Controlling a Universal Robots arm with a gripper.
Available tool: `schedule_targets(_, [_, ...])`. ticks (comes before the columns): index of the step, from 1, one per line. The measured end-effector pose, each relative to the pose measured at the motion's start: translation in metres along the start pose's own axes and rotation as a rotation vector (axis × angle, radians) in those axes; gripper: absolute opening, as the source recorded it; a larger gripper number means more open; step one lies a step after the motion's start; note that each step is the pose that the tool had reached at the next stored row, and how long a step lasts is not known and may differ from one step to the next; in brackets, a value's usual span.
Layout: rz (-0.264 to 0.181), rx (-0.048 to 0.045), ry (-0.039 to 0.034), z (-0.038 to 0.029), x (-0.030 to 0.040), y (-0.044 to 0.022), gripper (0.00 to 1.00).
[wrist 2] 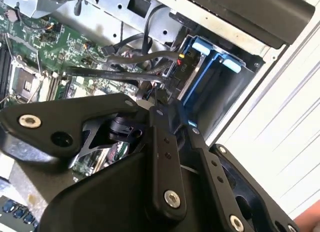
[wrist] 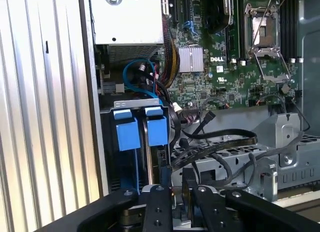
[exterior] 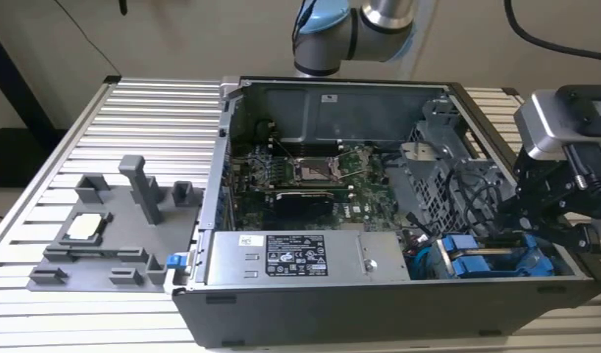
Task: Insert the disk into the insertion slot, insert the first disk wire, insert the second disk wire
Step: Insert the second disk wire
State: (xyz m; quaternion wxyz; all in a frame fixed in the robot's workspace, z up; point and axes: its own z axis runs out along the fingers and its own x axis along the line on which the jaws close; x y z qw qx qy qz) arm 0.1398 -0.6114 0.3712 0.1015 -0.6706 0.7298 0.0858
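Disk caddy [wrist: 156,129] sits seated in its bay; gripper [wrist: 177,189], fingers nearly together over black cables [wrist: 220,142], should align squarely.

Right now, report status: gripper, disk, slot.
Gripper low at the insertion slot, fingers close together. Disk seated in its blue caddy. Loose black cables crowd beside the bay.

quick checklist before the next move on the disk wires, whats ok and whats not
1. Disk in the insertion slot: ok, its blue caddy tabs stand in the bay.
2. Gripper near the bay: ok, beside it at the exterior view's right.
3. Wire held in gripper: cannot tell.
4. Black cables beside the bay: not ok, they lie loose across the path.
5. Wires plugged into disk: cannot tell.
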Motion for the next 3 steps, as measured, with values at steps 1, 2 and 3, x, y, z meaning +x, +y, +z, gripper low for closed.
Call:
schedule_targets(1, [0.0,0.0,0.0001,-0.0001,0.0,0.0,0.24])
schedule_targets(2, [0.0,0.0,0.0002,-0.0001,0.0,0.0,0.24])
schedule_targets(3, [0.0,0.0,0.0002,-0.0001,0.0,0.0,0.24])
